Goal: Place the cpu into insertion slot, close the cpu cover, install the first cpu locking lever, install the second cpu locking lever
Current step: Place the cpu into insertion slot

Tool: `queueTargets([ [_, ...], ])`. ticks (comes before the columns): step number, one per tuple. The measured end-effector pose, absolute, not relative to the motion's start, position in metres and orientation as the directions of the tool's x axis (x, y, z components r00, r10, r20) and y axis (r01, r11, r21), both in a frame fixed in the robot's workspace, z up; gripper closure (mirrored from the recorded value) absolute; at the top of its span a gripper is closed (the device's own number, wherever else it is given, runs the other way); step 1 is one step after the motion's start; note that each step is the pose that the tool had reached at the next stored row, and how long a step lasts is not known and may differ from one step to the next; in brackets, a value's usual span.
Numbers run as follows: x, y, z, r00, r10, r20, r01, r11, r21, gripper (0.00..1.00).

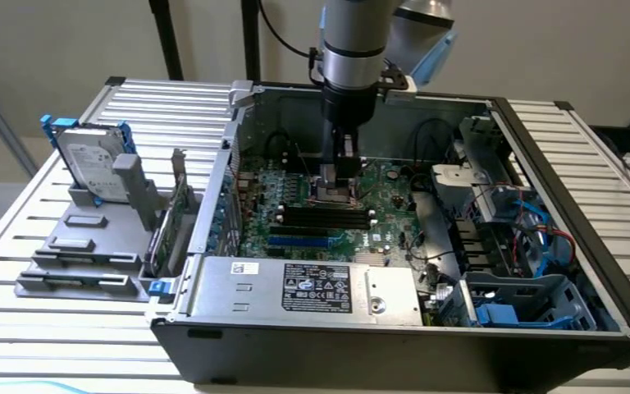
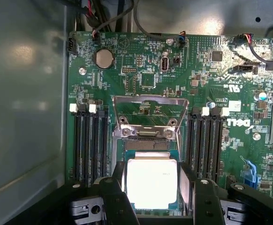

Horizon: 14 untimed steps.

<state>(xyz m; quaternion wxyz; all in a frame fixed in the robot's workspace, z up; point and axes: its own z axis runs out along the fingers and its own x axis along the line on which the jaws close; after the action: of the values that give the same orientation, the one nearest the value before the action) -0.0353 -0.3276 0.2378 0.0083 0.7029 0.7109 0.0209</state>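
Black gripper spread wide, straddling the flat silvery square cpu; light, rigid, delicate, so I'd pinch its edges.

Even, diffuse light fills the exterior view, soft and slightly blurred. In the wrist view, glare washes the cpu to blank white; the gripper looms dark and unfocused.
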Motion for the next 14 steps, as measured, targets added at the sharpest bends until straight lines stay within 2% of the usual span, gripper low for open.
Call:
queueTargets([
  [14, -0.036, -0.328, 0.213, -0.012, 1.0, 0.017, 0.999, 0.011, 0.04, 0.46],
])
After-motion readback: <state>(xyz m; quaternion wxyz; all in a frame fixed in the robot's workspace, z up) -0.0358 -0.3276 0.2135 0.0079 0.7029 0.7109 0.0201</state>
